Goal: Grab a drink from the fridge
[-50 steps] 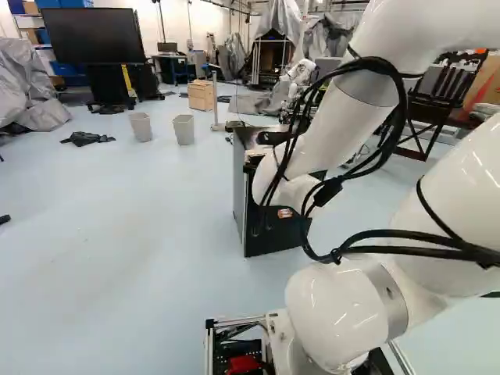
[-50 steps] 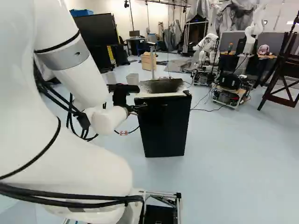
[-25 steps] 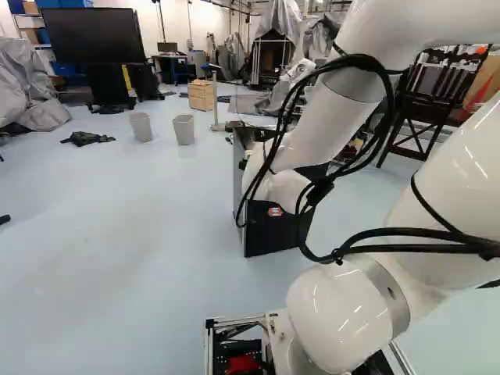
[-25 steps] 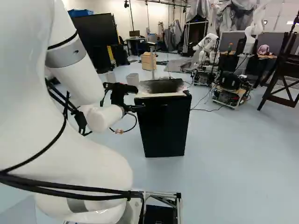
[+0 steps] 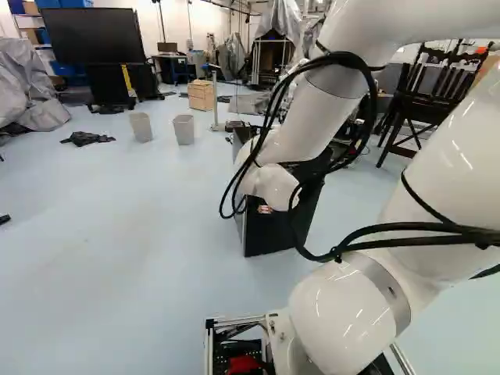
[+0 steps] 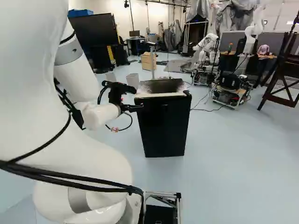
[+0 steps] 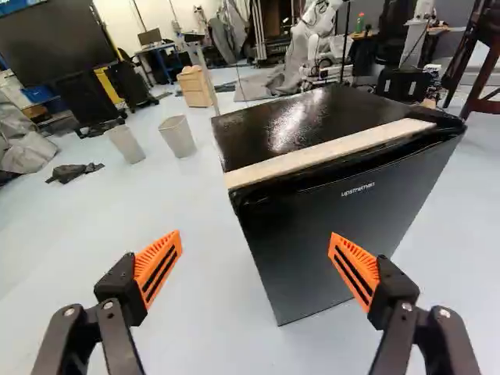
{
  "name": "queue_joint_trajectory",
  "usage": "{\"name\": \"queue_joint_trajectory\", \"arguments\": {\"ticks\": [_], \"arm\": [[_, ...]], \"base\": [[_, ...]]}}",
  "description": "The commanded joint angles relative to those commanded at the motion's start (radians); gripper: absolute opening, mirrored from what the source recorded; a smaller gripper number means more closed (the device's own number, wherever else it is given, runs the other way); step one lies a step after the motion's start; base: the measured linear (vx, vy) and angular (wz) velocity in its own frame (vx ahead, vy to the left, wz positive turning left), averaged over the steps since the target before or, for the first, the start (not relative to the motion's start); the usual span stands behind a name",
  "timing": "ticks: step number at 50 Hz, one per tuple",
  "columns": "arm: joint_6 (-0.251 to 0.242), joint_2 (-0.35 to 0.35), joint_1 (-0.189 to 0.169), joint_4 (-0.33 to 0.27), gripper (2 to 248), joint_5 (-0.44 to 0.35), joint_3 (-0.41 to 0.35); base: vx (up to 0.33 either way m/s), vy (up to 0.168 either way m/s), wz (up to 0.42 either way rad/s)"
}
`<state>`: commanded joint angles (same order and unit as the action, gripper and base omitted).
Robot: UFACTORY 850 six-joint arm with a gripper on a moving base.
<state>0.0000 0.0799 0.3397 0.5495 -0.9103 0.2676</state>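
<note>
The black fridge [image 6: 163, 126] stands upright on the floor ahead of the arm, its door closed. My gripper [image 6: 136, 108] is beside the fridge's upper left part in the right base view; whether it touches cannot be told there. In the wrist view the gripper [image 7: 256, 248] is open with nothing between its orange pads. Ahead of it, the fridge [image 7: 336, 226] shows its dark front, a pale strip along the top front edge and a glossy top. One finger overlaps the front; the other is over bare floor. No drink is visible.
Two grey bins [image 5: 141, 126] [image 5: 183, 130] and a wooden drawer unit [image 5: 201, 94] stand beyond the fridge. Another robot [image 6: 205, 51] is behind it. A dark wooden chair [image 5: 426, 94] stands at the right of the left base view.
The arm's wrist and forearm have shifted left in the left base view, and the gripper slightly left in the right base view. The base and the fridge have not moved.
</note>
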Motion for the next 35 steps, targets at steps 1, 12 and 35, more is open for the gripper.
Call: {"name": "queue_joint_trajectory", "arguments": {"ticks": [1, 12, 35], "arm": [[0.0, -0.004, 0.004, 0.008, 247, -0.001, 0.004], [0.0, -0.042, 0.037, 0.087, 247, -0.013, 0.041], [0.0, -0.118, 0.104, 0.221, 247, -0.028, 0.118]], "base": [[0.0, 0.0, 0.0], [0.0, 0.0, 0.0], [0.0, 0.0, 0.0]]}}
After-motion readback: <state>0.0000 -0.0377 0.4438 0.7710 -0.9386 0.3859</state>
